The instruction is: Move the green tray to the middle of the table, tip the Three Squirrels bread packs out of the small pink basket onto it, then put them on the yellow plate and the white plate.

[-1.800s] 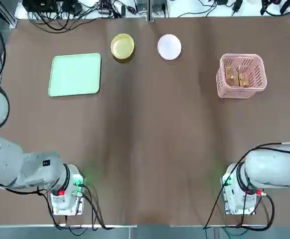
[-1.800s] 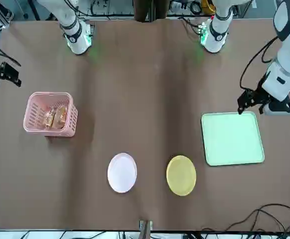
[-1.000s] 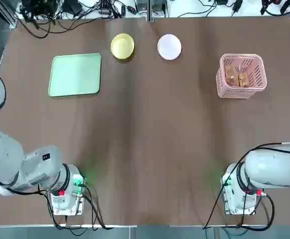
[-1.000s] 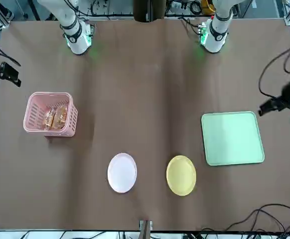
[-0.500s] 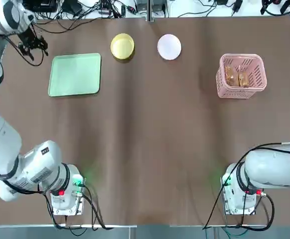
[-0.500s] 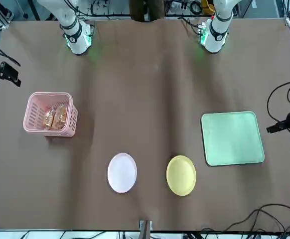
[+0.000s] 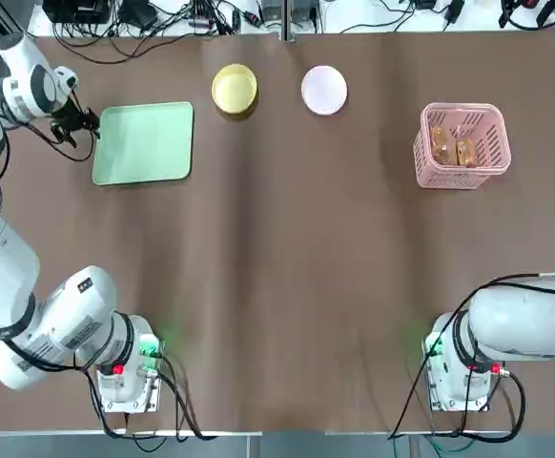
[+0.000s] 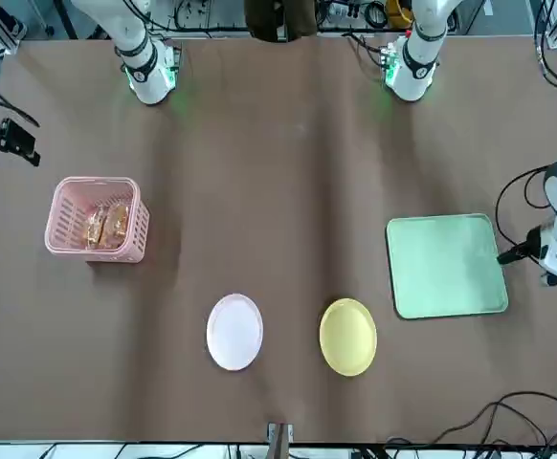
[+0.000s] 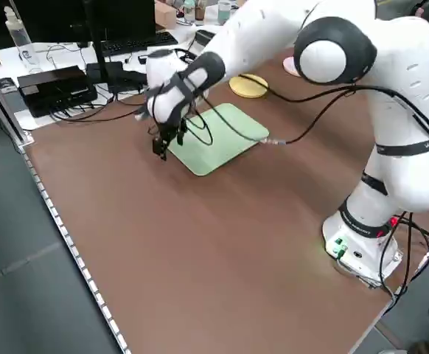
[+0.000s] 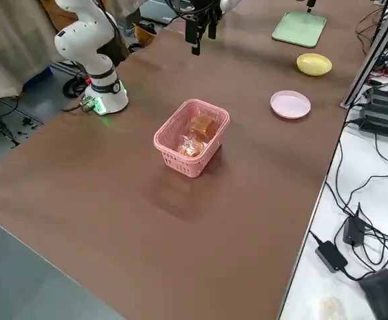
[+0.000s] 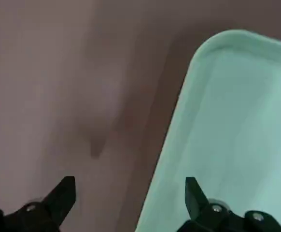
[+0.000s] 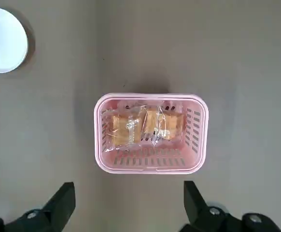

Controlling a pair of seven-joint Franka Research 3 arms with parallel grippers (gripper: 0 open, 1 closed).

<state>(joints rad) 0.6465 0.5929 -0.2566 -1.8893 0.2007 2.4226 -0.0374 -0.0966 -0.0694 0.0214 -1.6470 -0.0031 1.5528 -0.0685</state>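
Observation:
The green tray [image 7: 144, 143] lies at the far left of the table [image 7: 277, 267]. My left gripper [image 7: 79, 122] is open and low at the tray's left rim. In the left wrist view its fingers [image 11: 191, 191] straddle that rim of the tray [image 11: 237, 121], one over the tray and one over the table. The small pink basket [image 7: 461, 145] stands at the far right with the Three Squirrels bread packs [image 7: 452, 148] inside. The yellow plate [image 7: 234, 90] and white plate [image 7: 324, 90] sit at the far middle. My right gripper [image 12: 128, 193] hangs open high above the basket [image 12: 151, 133].
Cables and electronics [image 7: 144, 14] lie beyond the far edge, with a metal post [image 7: 284, 19] at its middle. Both arm bases [image 7: 125, 377] stand at the near edge. Bare tabletop stretches between the tray and the basket.
My left arm swung round the table's left side toward the far end and came down at the tray's left rim. The right arm and all objects stayed put.

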